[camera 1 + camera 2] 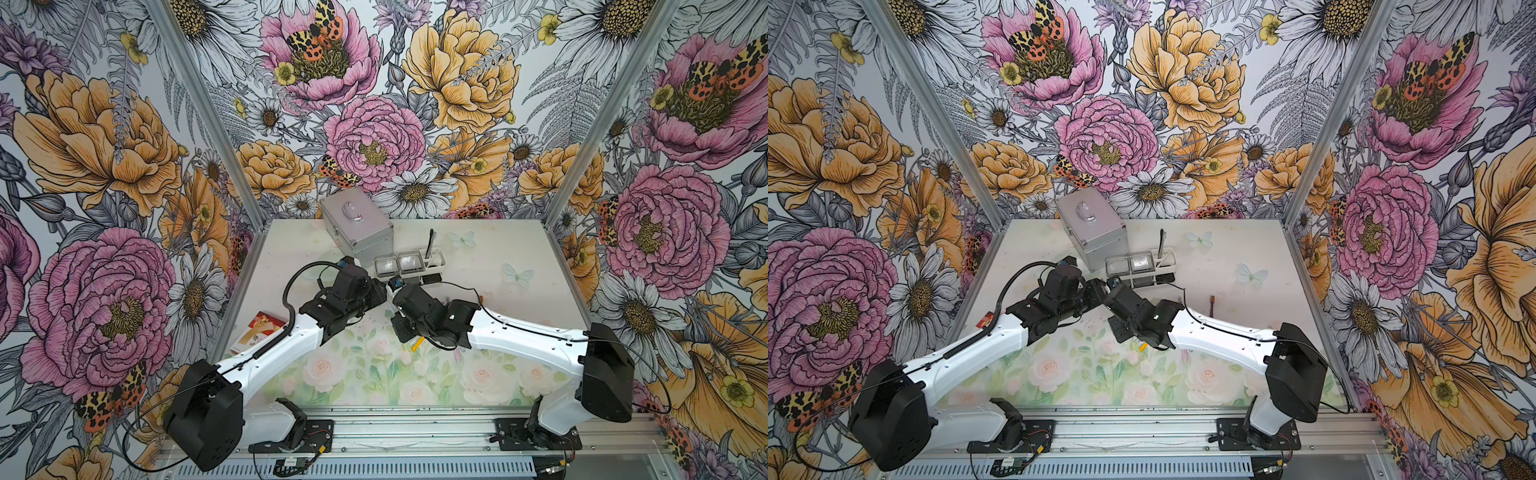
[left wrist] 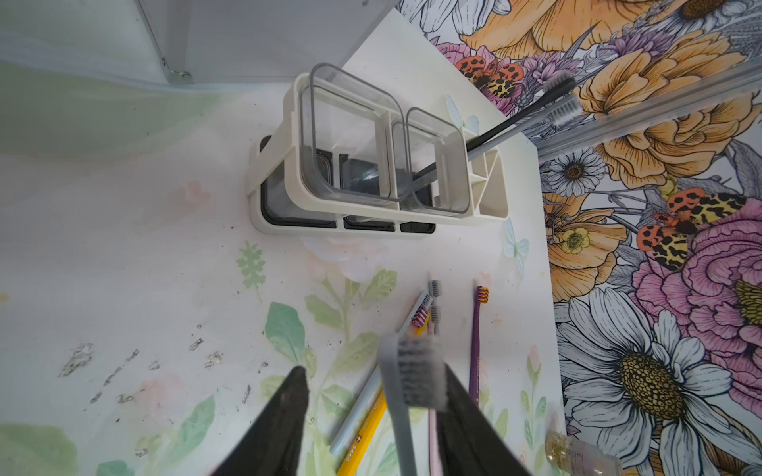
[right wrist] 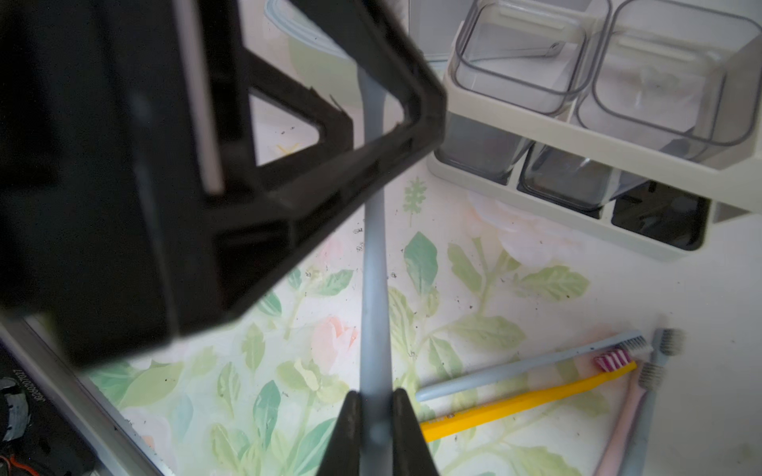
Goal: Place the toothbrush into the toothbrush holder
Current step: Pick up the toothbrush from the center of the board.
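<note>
While my right pincer (image 3: 376, 394) was clamped tight on the lower handle of the grey brush (image 3: 373, 288), the left pincer (image 2: 373, 373) stood partly open round its bristled end, with one finger against the head and a clear gap on the other side. I judged this a hand-over in mid air, with the brush above the table (image 2: 165, 247), just in front of the holder (image 2: 371, 165) and not yet in it. As I read it, the left had next to close firmly on the neck before the right let go. It then had to carry the brush, handle down, to the end compartment, where two brushes (image 2: 519, 115) already leaned. In both top views the wrists covered the pincers and the brush, so I could not check the grip from above. The head was blurred in the left wrist view, and I could not tell whether that finger truly pressed it. The end compartment was cut off in the right wrist view. Spare brushes (image 3: 527, 400) lay close by.
</note>
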`<act>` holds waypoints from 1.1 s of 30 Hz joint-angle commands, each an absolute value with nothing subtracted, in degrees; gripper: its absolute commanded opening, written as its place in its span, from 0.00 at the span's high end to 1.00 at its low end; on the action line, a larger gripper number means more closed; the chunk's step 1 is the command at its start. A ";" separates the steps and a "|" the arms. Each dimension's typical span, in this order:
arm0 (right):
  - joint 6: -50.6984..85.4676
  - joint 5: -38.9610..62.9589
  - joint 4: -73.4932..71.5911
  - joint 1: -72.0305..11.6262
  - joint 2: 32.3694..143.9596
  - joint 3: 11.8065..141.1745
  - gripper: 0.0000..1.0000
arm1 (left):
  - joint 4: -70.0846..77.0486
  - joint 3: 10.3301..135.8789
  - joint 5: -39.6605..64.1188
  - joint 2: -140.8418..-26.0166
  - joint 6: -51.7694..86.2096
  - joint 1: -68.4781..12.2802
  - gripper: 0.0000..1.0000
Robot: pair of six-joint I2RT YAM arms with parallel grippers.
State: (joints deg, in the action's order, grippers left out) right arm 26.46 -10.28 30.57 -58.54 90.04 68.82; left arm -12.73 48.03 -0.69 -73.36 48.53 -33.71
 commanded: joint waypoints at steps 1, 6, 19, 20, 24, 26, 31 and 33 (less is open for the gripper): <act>25.89 -10.37 29.17 -59.02 89.03 68.60 1.00 | -8.36 49.23 2.20 -74.57 49.17 -33.05 0.64; 25.83 -10.79 29.11 -58.95 90.26 68.97 1.00 | -6.81 48.72 2.96 -75.43 49.31 -32.73 0.71; 25.62 -11.94 29.18 -58.65 90.51 69.10 1.00 | -4.91 47.03 4.89 -74.46 48.56 -30.97 1.00; 25.80 -12.28 29.18 -58.61 90.08 68.92 1.00 | -4.72 46.87 4.92 -74.44 48.43 -30.85 1.00; 25.78 -13.83 29.25 -57.96 87.22 67.80 1.00 | -4.72 47.02 4.10 -74.49 47.13 -30.58 1.00; 25.58 -15.02 29.18 -56.65 84.82 66.69 1.00 | -3.43 47.23 3.75 -74.62 45.61 -30.57 1.00; 25.17 -13.83 29.19 -48.18 78.38 63.39 0.97 | -0.09 50.22 2.11 -75.98 40.96 -30.50 1.00; 23.65 -14.27 29.14 -43.48 75.91 62.76 0.85 | 0.00 53.41 1.15 -77.40 38.39 -30.28 1.00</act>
